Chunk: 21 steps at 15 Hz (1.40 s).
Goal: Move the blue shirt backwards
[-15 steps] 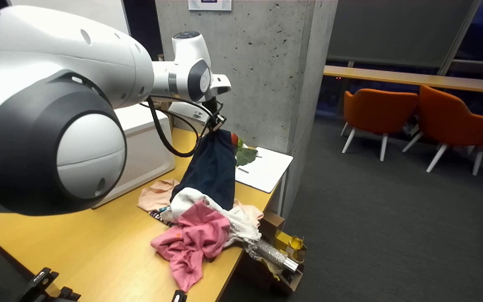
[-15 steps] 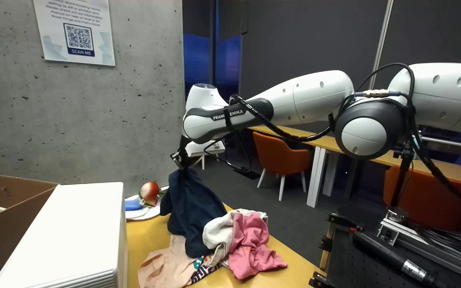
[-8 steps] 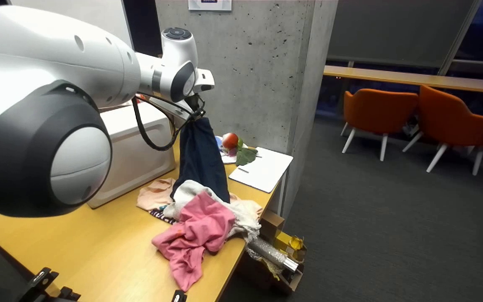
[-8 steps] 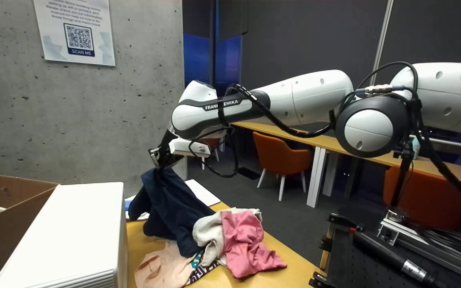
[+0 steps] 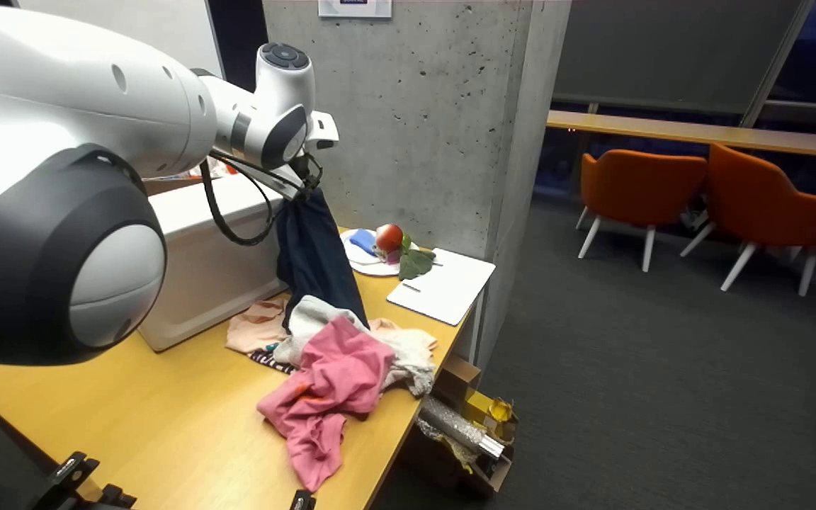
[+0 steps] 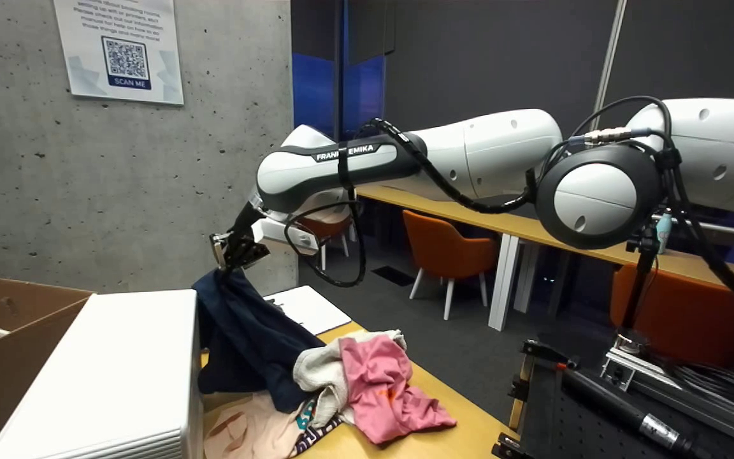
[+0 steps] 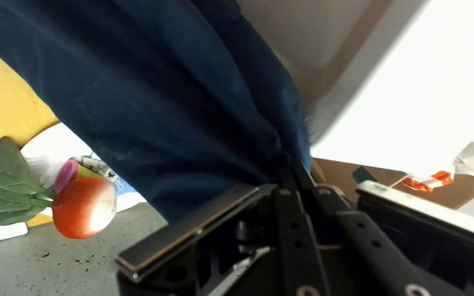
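The dark blue shirt hangs from my gripper in both exterior views [image 5: 319, 258] [image 6: 246, 347], its lower part trailing onto the clothes pile. In the wrist view the shirt [image 7: 146, 102] fills the upper left and runs into the jaws. My gripper [image 5: 307, 191] [image 6: 230, 266] is closed on the shirt's top end, above the table beside the white box. In the wrist view its fingertips [image 7: 290, 164] are pinched together on the fabric. A white cloth [image 5: 312, 320] [image 6: 321, 373] overlaps the shirt's lower end.
A pink cloth [image 5: 337, 368] and a peach cloth [image 5: 256, 329] lie by the white cloth. The white box [image 5: 213, 276] [image 6: 118, 350] stands next to the shirt, a cardboard box [image 6: 23, 319] behind it. A plate [image 5: 355, 263] with a red toy vegetable [image 5: 389, 238] stands near the concrete column.
My gripper and the shirt have moved left in both exterior views, toward the white box. The plate has come into sight in an exterior view. The white, pink and peach cloths have shifted slightly.
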{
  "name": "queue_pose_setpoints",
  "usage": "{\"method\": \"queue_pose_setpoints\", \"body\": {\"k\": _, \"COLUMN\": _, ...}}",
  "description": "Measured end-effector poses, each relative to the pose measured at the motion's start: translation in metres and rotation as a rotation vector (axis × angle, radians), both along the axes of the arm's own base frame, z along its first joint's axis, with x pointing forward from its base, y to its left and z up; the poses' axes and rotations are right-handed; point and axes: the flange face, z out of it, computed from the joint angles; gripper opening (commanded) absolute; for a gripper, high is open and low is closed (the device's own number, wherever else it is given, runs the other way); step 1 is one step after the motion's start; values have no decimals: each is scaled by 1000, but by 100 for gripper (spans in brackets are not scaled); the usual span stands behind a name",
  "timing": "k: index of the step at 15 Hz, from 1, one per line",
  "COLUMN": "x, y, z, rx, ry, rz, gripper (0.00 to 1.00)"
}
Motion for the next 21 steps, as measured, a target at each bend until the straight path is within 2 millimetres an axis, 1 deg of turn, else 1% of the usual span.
{"method": "queue_pose_setpoints", "body": {"k": 4, "x": 4, "y": -2, "z": 17, "rx": -29, "ry": -68, "rz": -4, "gripper": 1}}
{"method": "queue_pose_setpoints", "body": {"k": 7, "x": 8, "y": -9, "z": 41, "rx": -78, "ry": -137, "rz": -14, "gripper": 1}}
{"method": "queue_pose_setpoints", "body": {"k": 11, "x": 13, "y": -20, "z": 86, "rx": -167, "ry": -230, "rz": -29, "gripper": 1}}
{"method": "queue_pose_setpoints", "body": {"k": 15, "x": 14, "y": -29, "z": 135, "rx": -249, "ry": -312, "rz": -51, "gripper": 1}}
{"method": "queue_pose_setpoints", "body": {"k": 19, "x": 13, "y": -32, "z": 181, "rx": -284, "ry": -383, "rz": -71, "gripper": 1}}
{"method": "queue_pose_setpoints", "body": {"k": 21, "x": 11, "y": -32, "z": 200, "rx": -285, "ry": -406, "rz": -74, "gripper": 1}}
